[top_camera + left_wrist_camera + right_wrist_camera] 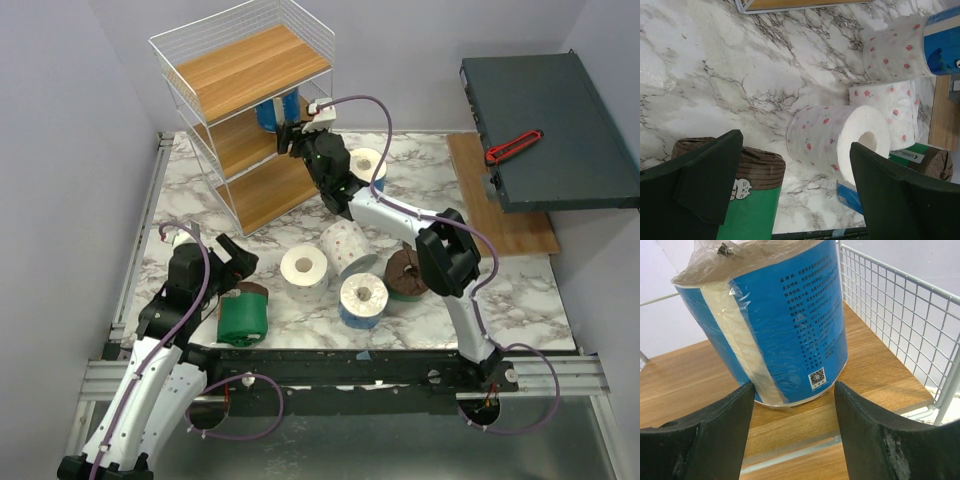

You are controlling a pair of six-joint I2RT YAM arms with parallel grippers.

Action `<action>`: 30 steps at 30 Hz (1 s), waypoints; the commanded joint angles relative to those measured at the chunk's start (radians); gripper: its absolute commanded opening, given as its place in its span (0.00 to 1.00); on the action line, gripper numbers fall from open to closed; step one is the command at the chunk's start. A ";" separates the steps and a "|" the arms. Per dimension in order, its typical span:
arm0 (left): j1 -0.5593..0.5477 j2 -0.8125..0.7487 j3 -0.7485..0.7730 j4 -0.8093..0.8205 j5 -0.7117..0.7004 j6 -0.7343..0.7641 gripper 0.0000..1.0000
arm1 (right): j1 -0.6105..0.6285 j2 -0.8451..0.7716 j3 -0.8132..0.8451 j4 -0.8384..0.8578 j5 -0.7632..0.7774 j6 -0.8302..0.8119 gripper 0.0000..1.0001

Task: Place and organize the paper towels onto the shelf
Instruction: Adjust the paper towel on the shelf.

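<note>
The shelf (250,75) stands at the back left. A blue-wrapped roll (275,112) stands upright on its middle board, also in the right wrist view (780,320). My right gripper (293,137) is open just in front of that roll, fingers either side of its base (792,387), not touching it. My left gripper (236,262) is open and empty above a lying green-wrapped roll (243,315) with a brown end (747,170). White speckled rolls lie mid-table (304,268), (345,240), the nearest between my left fingers' view (840,137).
Another speckled roll (368,160) stands near the shelf. A blue-wrapped roll (362,298) and a brown-ended roll (405,270) sit mid-table. A dark flat box (550,125) with a red-handled tool (513,146) is raised at the back right. Wire side panels (900,315) fence the shelf board.
</note>
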 commanded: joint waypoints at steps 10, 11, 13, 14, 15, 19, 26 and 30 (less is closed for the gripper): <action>-0.004 0.006 -0.014 0.019 -0.013 0.011 0.94 | -0.003 -0.025 -0.103 0.162 0.036 0.012 0.80; -0.004 0.008 -0.015 0.022 -0.009 0.011 0.94 | -0.002 -0.042 -0.129 0.184 0.030 0.020 0.81; -0.004 0.009 -0.015 0.026 -0.003 0.007 0.94 | -0.002 -0.067 -0.165 0.212 0.016 0.035 0.81; -0.004 0.009 -0.017 0.028 0.001 0.006 0.94 | -0.001 -0.073 -0.178 0.228 0.010 0.038 0.81; -0.004 0.008 -0.019 0.030 0.003 0.004 0.94 | -0.001 -0.078 -0.186 0.240 0.006 0.039 0.81; -0.004 0.003 -0.023 0.031 0.015 -0.002 0.93 | 0.001 -0.062 -0.171 0.246 -0.018 0.027 0.80; -0.004 -0.017 -0.023 0.025 0.005 0.002 0.93 | 0.012 -0.018 -0.110 0.245 -0.040 0.007 0.79; -0.004 -0.012 -0.024 0.027 0.005 0.002 0.92 | 0.020 0.019 -0.047 0.219 -0.023 -0.009 0.81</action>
